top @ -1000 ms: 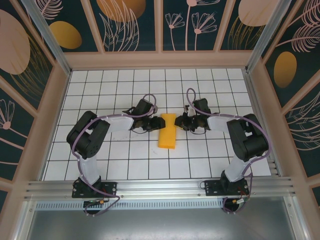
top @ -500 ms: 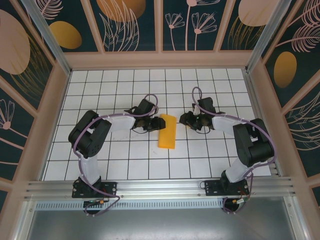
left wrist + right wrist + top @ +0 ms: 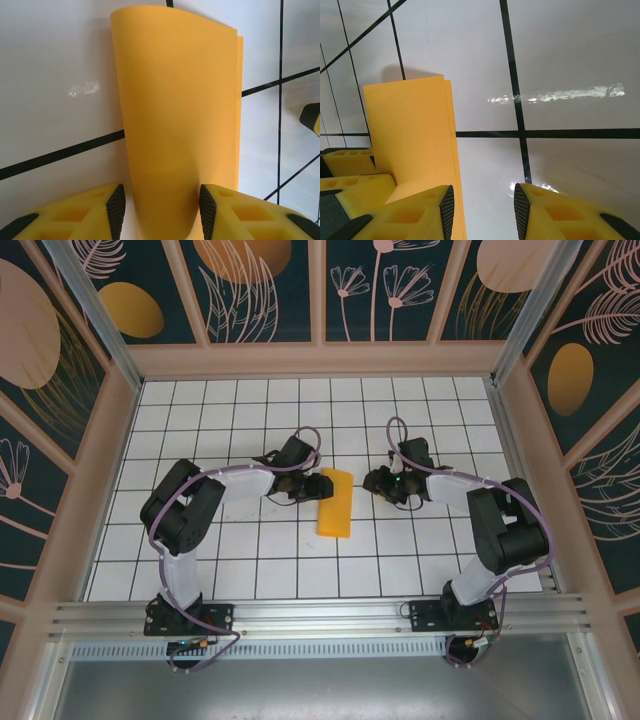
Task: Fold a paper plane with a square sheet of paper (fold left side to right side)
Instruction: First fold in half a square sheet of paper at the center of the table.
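**Square sheet of paper** (image 3: 175, 100): folded left over right into a narrow double strip. The upper layer is bowed, so the crease is judged not yet pressed flat.

**Left gripper** (image 3: 161, 200): jaws half spread, with the strip's far half running between the pads. They are not clamping it — likely steadying the fold.

**Right gripper** (image 3: 482, 200): jaws spread over bare table (image 3: 560, 60). The strip lies just beside its left finger, apart — probably leaving room for creasing.
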